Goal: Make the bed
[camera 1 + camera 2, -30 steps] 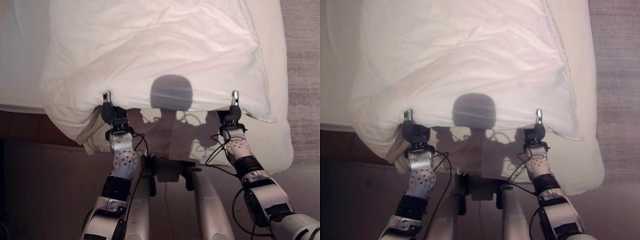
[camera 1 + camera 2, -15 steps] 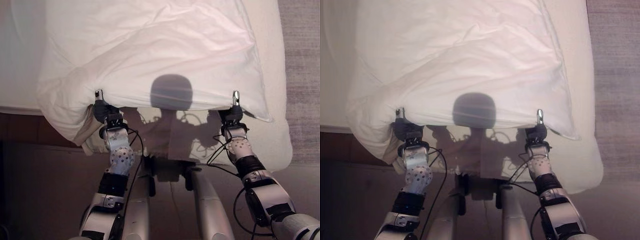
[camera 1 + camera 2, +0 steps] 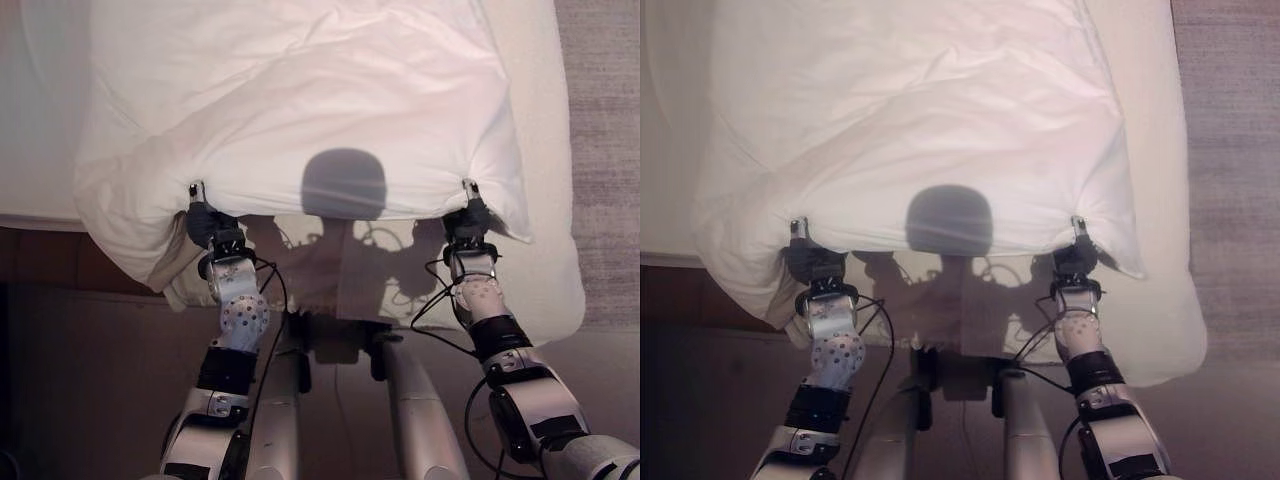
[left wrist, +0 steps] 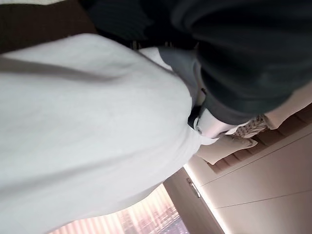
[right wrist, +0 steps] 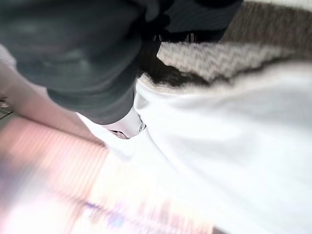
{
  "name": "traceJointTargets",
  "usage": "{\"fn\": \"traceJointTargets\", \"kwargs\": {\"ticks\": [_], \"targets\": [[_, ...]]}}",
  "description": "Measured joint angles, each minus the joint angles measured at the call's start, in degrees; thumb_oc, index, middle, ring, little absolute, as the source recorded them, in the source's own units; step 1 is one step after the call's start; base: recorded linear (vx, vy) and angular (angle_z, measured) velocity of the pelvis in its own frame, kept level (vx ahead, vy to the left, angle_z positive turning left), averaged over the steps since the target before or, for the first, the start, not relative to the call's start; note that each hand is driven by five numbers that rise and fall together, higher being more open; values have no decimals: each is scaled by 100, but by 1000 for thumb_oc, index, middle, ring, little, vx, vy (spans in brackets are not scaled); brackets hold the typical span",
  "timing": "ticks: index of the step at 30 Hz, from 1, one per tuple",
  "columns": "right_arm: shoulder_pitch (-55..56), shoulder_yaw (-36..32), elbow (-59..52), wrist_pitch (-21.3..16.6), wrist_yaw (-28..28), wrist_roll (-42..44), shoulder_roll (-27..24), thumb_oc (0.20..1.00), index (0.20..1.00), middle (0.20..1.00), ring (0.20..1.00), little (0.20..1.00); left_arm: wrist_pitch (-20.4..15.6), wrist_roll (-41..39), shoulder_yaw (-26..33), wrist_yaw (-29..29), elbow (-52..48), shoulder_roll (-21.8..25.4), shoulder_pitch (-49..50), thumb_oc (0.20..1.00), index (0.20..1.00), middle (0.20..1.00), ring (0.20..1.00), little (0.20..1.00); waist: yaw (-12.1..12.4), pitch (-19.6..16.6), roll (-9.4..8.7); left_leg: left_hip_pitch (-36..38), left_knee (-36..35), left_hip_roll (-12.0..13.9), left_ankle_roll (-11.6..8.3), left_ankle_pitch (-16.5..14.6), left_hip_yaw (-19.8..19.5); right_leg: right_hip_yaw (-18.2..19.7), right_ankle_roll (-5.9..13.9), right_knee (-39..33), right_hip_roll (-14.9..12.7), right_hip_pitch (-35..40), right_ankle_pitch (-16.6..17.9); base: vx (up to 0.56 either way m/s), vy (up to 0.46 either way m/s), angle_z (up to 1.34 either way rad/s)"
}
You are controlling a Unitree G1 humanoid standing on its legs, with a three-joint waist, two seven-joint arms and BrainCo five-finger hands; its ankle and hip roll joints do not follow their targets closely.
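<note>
A white duvet (image 3: 300, 100) lies rumpled over the cream mattress (image 3: 545, 285). Its near edge hangs just past both hands. My left hand (image 3: 208, 222) grips that edge near the duvet's left corner, one fingertip showing above the cloth. My right hand (image 3: 466, 220) grips the same edge near the right corner, where the cloth bunches around it. In the left wrist view the left hand (image 4: 243, 58) presses against the white duvet (image 4: 87, 126). The right wrist view has the right hand (image 5: 73, 48) against the duvet (image 5: 234, 136).
Bare mattress shows along the near side and the right side of the bed. Grey carpet (image 3: 605, 150) runs along the right. A dark brown strip (image 3: 60, 265) lies below the bed's left edge.
My left hand has shifted left with the duvet edge. The duvet's right corner has drawn in and bunched around my right hand, whose fingertip now shows less.
</note>
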Motion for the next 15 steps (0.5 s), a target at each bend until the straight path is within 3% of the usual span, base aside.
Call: {"fn": "traceJointTargets", "kwargs": {"ticks": [1, 3, 4, 15], "targets": [[0, 0, -6, -26, 18, 1, 9, 200, 200, 200, 200, 200, 0, 0, 1, -2, 0, 0, 1, 269, 269, 269, 269, 269, 2, 0, 0, 0, -1, 0, 0, 0, 1, 0, 0, 1, -1, 0, 0, 0, 0, 0], [16, -25, -125, -136, 42, 13, 76, 200, 200, 200, 200, 200, -17, -48, 14, -48, 0, -7, 10, 567, 567, 567, 567, 567, 1, 0, 1, 0, -6, 3, 0, 0, 0, -1, 0, -2, -1, -1, 0, 0, 0, 0], [17, -42, -160, -177, 52, 13, 86, 200, 200, 200, 200, 200, -23, -85, 38, -71, 0, -11, 11, 1000, 1000, 1000, 1000, 1000, 5, -1, 1, 0, -8, 8, 0, 0, 0, -1, 0, -4, -1, -1, 0, 0, 0, 0], [569, -183, -1386, -547, 158, 13, 304, 200, 200, 200, 200, 200, -79, -787, 153, -447, 16, -66, 246, 1000, 1000, 1000, 1000, 1000, 4, -4, 7, 0, -99, 9, -1, 2, 15, 2, 0, -87, 2, -9, 0, 0, 0, 0]]}}
